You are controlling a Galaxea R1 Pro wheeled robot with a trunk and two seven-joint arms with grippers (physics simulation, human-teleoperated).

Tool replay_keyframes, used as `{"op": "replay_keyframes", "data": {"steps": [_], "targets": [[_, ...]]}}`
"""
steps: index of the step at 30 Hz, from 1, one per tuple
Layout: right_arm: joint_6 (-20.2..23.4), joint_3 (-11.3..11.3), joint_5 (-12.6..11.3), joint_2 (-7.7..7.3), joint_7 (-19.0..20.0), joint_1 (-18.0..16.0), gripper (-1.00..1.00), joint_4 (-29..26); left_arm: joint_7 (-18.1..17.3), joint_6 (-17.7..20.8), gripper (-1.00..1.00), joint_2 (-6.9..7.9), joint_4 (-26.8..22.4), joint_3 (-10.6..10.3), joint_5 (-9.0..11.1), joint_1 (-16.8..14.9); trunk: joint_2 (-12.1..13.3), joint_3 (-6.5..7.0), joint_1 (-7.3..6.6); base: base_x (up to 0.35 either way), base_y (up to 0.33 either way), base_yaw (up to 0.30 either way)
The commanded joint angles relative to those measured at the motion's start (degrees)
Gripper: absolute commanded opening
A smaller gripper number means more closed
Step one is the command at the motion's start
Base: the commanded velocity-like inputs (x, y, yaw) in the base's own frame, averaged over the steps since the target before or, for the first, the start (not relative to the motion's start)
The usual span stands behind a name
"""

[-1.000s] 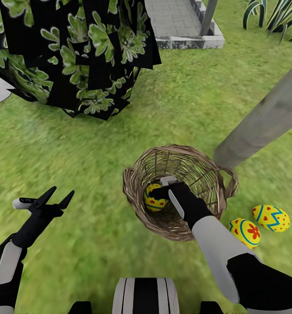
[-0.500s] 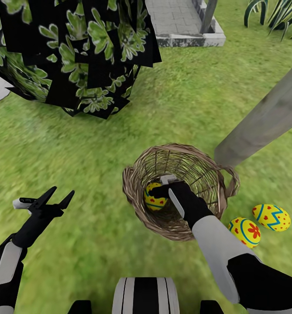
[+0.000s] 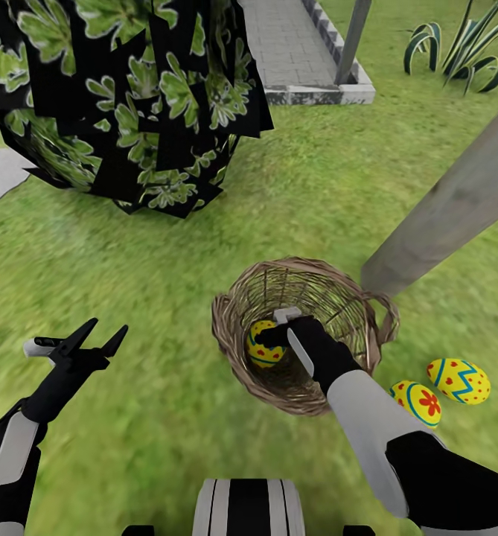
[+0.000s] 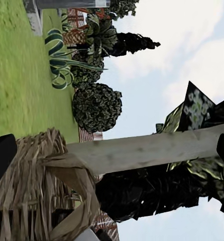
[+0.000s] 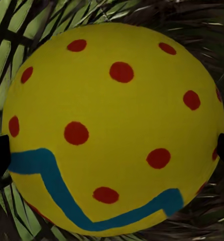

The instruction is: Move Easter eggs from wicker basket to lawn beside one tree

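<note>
A round brown open-weave wicker basket (image 3: 302, 335) stands on the mottled green lawn (image 3: 129, 298) beside a pale grey tree trunk (image 3: 449, 212). The right gripper (image 3: 275, 331) reaches inside it, jaws clamped on a yellow egg (image 5: 112, 128) with red dots and a blue zigzag. Two more painted eggs (image 3: 416, 402) (image 3: 458, 380) lie on the grass near the trunk; the left gripper (image 3: 100, 339) hovers with jaws apart.

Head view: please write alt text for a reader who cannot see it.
The right gripper reaches into the wicker basket at a yellow egg. Two more eggs lie on the lawn beside the tree trunk.
</note>
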Motion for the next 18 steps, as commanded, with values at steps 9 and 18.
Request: {"op": "replay_keyframes", "data": {"steps": [9, 18], "targets": [[0.3, 0.0, -0.4, 0.00, -0.2, 0.0, -1.00, 0.2, 0.7, 0.6, 1.00, 0.33, 0.0, -0.1, 0.1, 0.0, 0.1, 1.97, -0.24, 0.000, 0.000, 0.000], [0.4, -0.2, -0.2, 0.00, -0.3, 0.0, -1.00, 0.3, 3.5, 0.6, 1.00, 0.52, 0.0, -2.9, 0.1, 0.0, 0.2, 3.96, -0.47, -0.081, -0.012, 0.000]]}}
